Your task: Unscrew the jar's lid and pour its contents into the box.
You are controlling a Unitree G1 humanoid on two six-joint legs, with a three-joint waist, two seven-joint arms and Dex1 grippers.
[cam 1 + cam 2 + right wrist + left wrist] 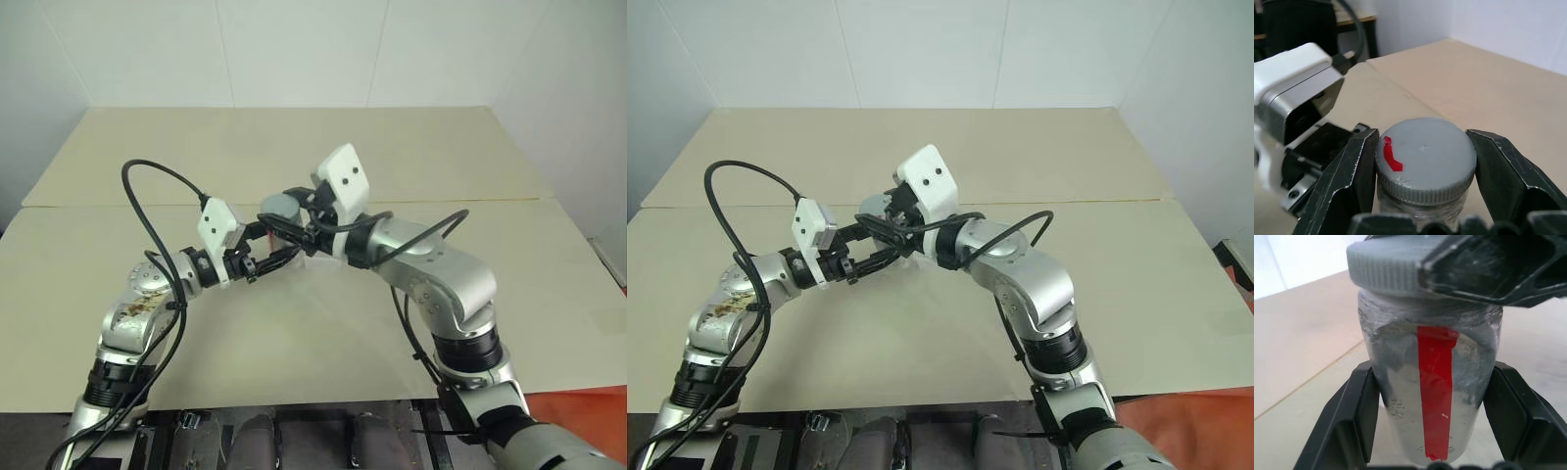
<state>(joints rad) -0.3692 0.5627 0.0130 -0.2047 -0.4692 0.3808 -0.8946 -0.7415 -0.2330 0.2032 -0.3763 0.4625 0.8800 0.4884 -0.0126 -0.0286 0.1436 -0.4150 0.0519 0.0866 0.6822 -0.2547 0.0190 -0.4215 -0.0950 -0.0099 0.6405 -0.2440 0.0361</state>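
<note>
Here the jar [1430, 396] is held upright above the beige table [294, 147], between the two arms. The left end effector [1430, 431] is clamped on the jar's body, one black finger on each side, the red stripe [1436, 391] facing its camera. The right end effector [1422, 171] is closed around the grey lid [1425, 156], fingers pressing its ribbed rim.

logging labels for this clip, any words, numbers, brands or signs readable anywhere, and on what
No readable text anywhere.
The jar bears only a plain red stripe, no letters.
The lid has a small red mark, not a character.
</note>
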